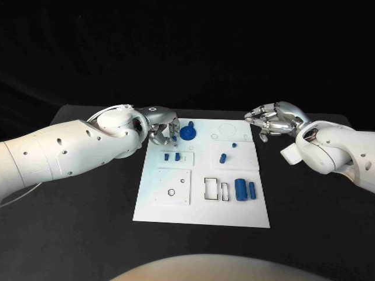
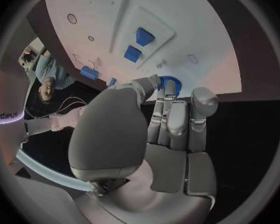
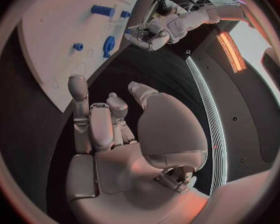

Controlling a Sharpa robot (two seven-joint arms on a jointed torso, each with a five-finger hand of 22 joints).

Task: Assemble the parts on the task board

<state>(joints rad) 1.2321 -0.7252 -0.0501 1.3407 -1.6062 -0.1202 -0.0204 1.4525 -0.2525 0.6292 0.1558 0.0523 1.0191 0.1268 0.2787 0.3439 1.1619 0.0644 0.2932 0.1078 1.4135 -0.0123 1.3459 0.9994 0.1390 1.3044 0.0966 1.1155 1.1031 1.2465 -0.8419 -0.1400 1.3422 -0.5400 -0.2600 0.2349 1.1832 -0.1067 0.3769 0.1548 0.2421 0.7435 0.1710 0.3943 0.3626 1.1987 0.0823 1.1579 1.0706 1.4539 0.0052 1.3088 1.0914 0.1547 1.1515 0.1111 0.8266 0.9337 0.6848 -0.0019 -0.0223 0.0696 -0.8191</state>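
Blue gear (image 1: 189,131) beside left robot hand (image 1: 160,126)

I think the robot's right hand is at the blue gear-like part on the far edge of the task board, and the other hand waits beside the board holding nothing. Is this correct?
Not quite: the head view shows the left hand at the blue gear-like part on the far edge of the task board. The right hand is the one waiting beside the board, holding nothing.
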